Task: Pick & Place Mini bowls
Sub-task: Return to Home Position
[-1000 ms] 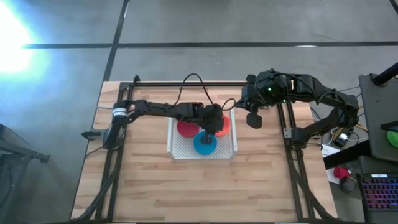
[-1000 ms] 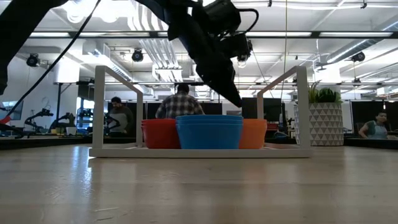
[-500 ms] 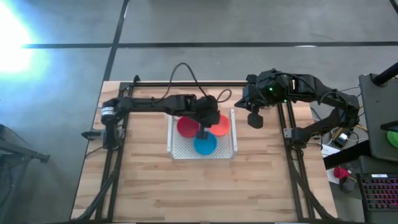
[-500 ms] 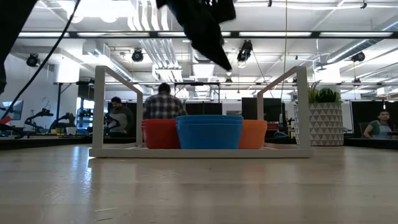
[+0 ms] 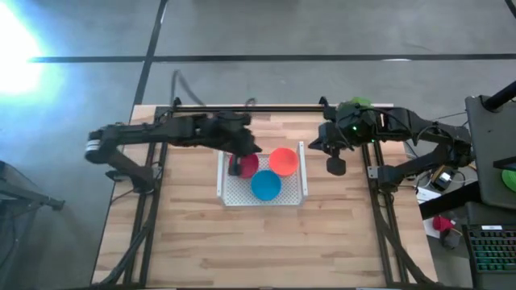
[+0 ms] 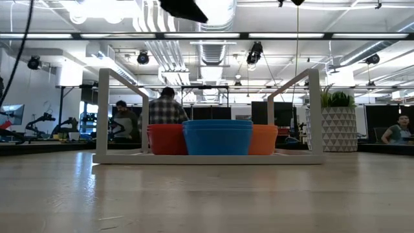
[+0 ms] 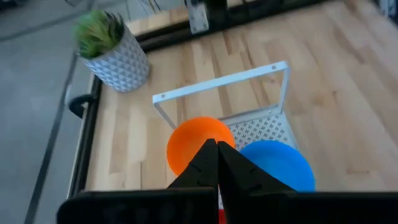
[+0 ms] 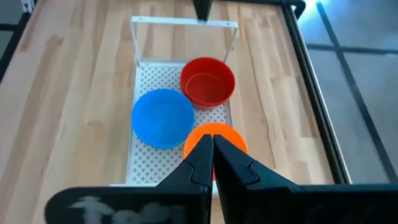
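Frame centre: tray (image 5: 233,193) holds red (image 5: 250,163), orange (image 5: 282,160) and blue bowls (image 5: 265,185). The left hand (image 5: 235,165) is over its left edge and the right hand (image 5: 334,166) is to its right, both narrow and empty.

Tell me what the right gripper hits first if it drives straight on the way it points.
Probably the orange bowls in the white tray: in the right wrist view the right gripper, jaws shut, aims at them, though depth is unclear.
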You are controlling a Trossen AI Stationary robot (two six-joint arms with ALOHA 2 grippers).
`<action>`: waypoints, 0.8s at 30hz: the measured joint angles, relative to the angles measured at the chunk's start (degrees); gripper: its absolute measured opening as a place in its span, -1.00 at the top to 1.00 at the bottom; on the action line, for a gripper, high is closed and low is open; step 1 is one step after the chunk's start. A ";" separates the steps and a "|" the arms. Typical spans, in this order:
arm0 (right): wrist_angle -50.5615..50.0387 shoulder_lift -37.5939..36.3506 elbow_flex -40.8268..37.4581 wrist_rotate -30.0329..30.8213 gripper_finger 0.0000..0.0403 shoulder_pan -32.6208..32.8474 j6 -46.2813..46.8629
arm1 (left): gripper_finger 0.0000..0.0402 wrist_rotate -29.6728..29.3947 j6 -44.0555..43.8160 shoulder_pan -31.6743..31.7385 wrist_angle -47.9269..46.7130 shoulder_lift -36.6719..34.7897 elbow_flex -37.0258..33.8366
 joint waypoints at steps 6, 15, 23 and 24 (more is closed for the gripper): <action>6.10 -6.40 -6.40 -0.35 0.96 1.68 0.22 | 1.00 -0.04 -2.46 -0.15 10.73 -13.72 -14.60; 16.31 -17.94 -16.74 -0.35 0.96 2.44 0.24 | 1.00 -0.52 -5.94 -0.24 19.93 -32.58 -31.57; 21.80 -27.54 -27.06 -0.31 0.96 2.44 2.85 | 1.00 -0.84 -7.72 -0.22 22.50 -45.39 -40.40; 22.37 -28.68 -28.13 -0.31 0.96 2.44 3.14 | 1.00 -1.16 -7.74 -0.22 22.94 -46.72 -41.30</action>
